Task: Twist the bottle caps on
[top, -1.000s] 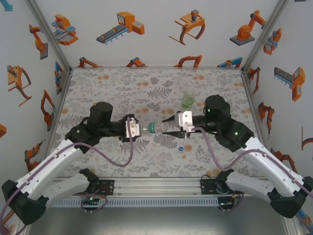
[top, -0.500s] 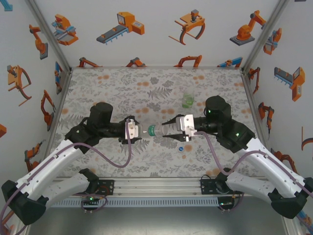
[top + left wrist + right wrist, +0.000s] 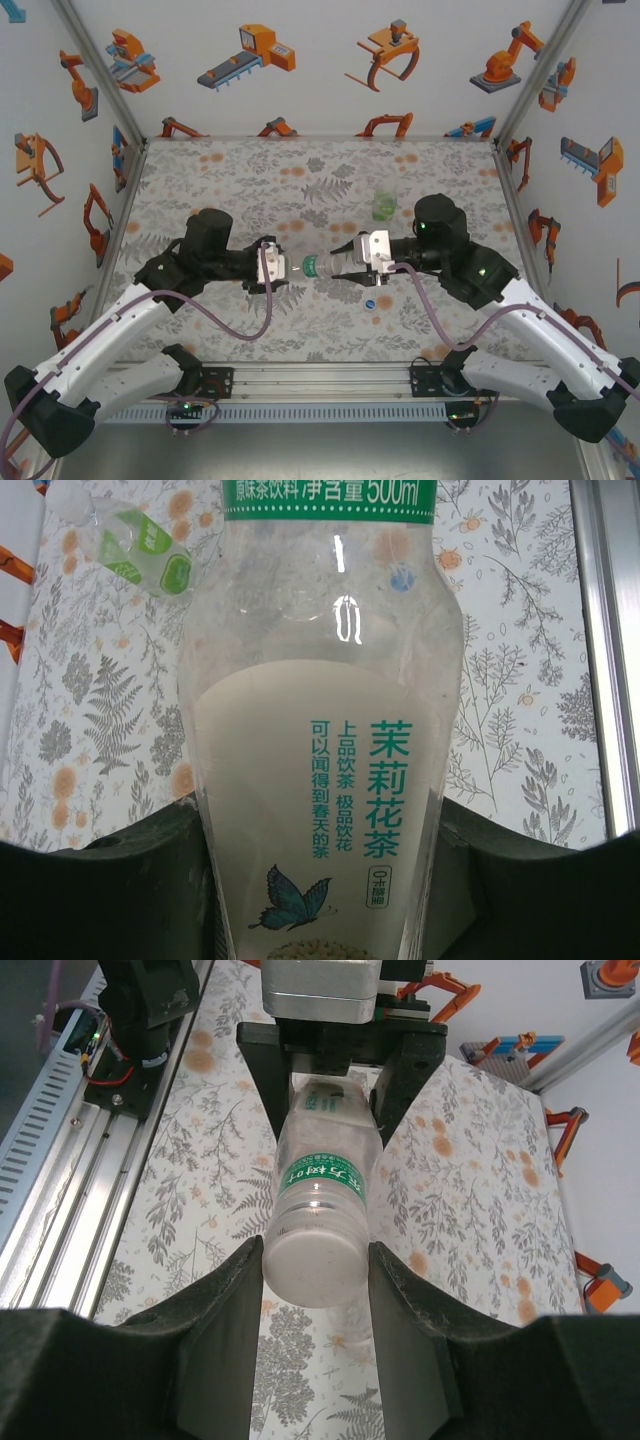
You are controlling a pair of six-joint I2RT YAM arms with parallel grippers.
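step: screwing the white round plastic cap (image 3: 312,1265) onto the clear labelled plastic bottle (image 3: 320,680), held level above the counter (image 3: 250,180)
left gripper (image 3: 320,825): clamped on bottle body
right gripper (image 3: 315,1252): pinching cap
next: probably a wrist twist, axes aligned

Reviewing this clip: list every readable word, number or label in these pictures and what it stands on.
"茉莉花茶": large green print on the clear bottle.
"上品饮茶 极品饮花 可以闻得到春天的茶": smaller green print beside it.
"原味茶饮料 净含量 500ml": white print on its green band, top edge cut off.
Small boxed mark under the large print: too small to read.
Second bottle, green label: too blurred to read.
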